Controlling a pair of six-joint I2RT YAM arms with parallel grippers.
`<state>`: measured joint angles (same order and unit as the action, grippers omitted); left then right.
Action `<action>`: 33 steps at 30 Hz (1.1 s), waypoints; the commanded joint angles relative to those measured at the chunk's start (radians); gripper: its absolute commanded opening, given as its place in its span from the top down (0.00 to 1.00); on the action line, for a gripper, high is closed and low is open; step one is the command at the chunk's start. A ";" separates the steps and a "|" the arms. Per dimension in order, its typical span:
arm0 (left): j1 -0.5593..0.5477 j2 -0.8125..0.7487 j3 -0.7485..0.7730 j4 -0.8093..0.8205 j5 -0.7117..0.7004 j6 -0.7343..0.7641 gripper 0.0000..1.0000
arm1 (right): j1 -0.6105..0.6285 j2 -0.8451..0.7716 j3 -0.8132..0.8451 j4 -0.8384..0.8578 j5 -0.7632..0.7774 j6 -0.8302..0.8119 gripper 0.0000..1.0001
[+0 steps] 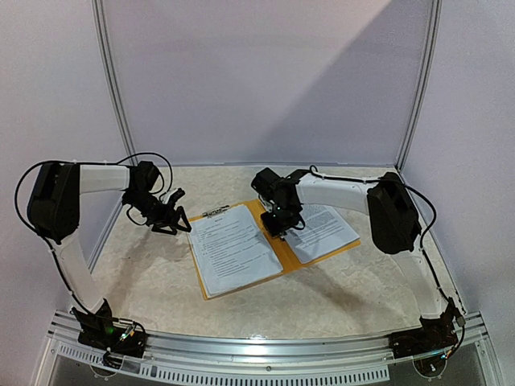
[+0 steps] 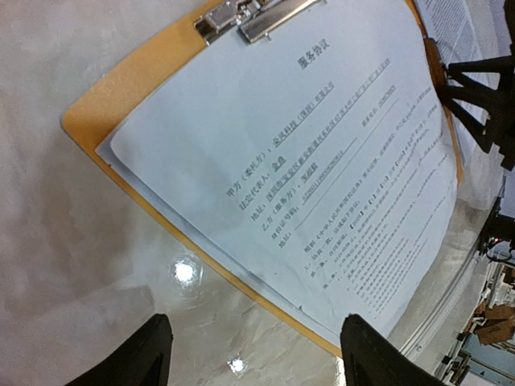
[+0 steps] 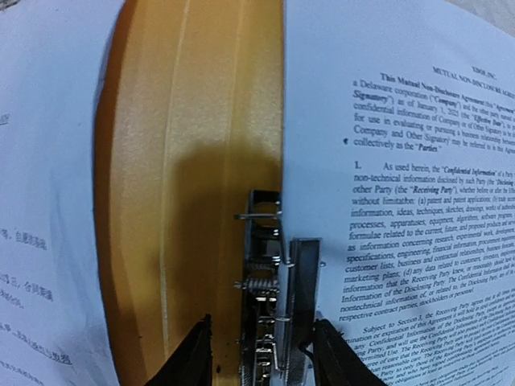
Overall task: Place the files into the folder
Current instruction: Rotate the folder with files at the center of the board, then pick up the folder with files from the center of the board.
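From the overhead camera, the right pincer [image 1: 279, 227] and its arm cover the spine of the folder [image 1: 269, 233] and the inner edge of the right sheet [image 1: 326, 231]. Print on the left sheets [image 1: 233, 249] is too small to read there. In the right wrist camera, the metal clip [image 3: 269, 305] is cut off by the lower edge. In the left wrist camera, the left pincer [image 2: 257, 366] fingertips run off the bottom edge.

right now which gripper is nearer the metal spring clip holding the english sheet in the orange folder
Right. The right gripper has its jaws straddling the metal spring clip beside the English-text white sheet. The left gripper hangs off the flat orange plastic folder's opposite edge.
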<state>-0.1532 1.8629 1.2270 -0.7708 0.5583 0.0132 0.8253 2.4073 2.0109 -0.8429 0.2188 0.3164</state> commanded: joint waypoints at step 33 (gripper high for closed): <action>-0.059 0.126 -0.063 0.089 0.188 -0.123 0.04 | -0.199 -0.106 -0.501 0.384 -0.336 0.254 0.80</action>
<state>-0.2001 1.9366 1.1847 -0.7166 0.7109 -0.0631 0.6605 2.2303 1.6058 -0.3969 -0.0483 0.4927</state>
